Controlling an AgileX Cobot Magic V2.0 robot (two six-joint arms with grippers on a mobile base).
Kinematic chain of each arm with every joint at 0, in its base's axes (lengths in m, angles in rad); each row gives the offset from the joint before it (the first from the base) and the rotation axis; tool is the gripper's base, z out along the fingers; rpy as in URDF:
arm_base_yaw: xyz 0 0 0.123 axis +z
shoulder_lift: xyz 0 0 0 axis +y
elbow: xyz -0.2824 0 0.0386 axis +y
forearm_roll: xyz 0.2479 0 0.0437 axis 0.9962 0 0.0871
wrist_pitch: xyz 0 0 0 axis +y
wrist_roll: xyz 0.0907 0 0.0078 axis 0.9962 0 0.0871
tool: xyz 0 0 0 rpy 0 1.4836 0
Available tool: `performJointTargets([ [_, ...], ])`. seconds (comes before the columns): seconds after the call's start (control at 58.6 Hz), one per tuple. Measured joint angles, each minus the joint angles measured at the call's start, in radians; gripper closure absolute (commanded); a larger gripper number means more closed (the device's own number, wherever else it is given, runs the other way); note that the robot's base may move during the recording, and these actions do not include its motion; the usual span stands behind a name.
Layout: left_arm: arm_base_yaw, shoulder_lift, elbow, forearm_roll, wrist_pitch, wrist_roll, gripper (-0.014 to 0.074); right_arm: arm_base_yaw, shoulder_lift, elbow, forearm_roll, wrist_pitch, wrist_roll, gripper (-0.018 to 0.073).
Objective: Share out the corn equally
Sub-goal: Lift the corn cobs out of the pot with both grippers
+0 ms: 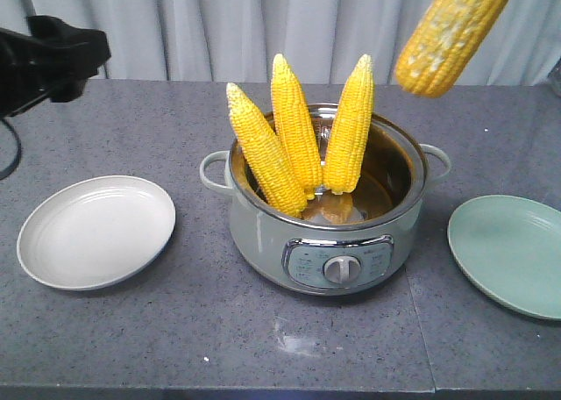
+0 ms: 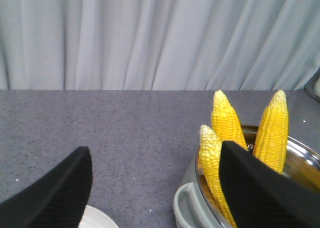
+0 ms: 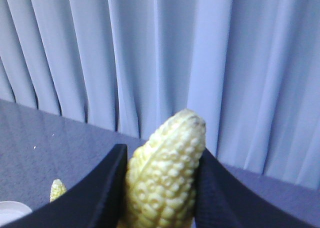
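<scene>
Three cobs of corn [image 1: 296, 137] stand upright, tips up, in a grey-green cooking pot [image 1: 263, 242] at the table's middle. A fourth corn cob [image 1: 451, 32] hangs in the air above and to the right of the pot. My right gripper [image 3: 162, 154] is shut on that cob [image 3: 167, 183]; the gripper itself lies outside the front view. My left gripper [image 2: 155, 150] is open and holds nothing, hovering left of the pot. Its black body [image 1: 53, 58] shows at the front view's upper left.
A white plate [image 1: 96, 232] lies left of the pot and a pale green plate [image 1: 513, 253] lies right of it, both bare. The pot has side handles [image 1: 213, 172] and a front dial [image 1: 340, 268]. A grey curtain hangs behind the table.
</scene>
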Motion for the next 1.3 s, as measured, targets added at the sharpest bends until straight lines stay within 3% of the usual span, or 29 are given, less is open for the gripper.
performJointTargets([
  [0.205, 0.000, 0.228, -0.175, -0.268, 0.004, 0.276, 0.0073, 0.000, -0.151, -0.001, -0.178, 0.013, 0.090, 0.0564],
  [0.307, 0.000, 0.328, -0.260, -0.356, 0.004, 0.351, 0.0073, 0.000, -0.171, -0.004, -0.270, 0.028, 0.157, 0.0564],
  [0.495, -0.006, 0.461, -0.336, -0.474, 0.003, 0.412, 0.0073, 0.000, -0.168, -0.004, -0.399, 0.065, 0.236, 0.0564],
  [0.734, -0.050, 0.524, -0.344, -0.489, -0.026, 0.432, 0.0073, 0.000, -0.169, -0.004, -0.433, 0.076, 0.244, 0.0564],
  [1.298, -0.053, 0.617, -0.344, -0.504, -0.067, 0.434, 0.0073, 0.000, -0.169, -0.004, -0.451, 0.112, 0.244, 0.0564],
])
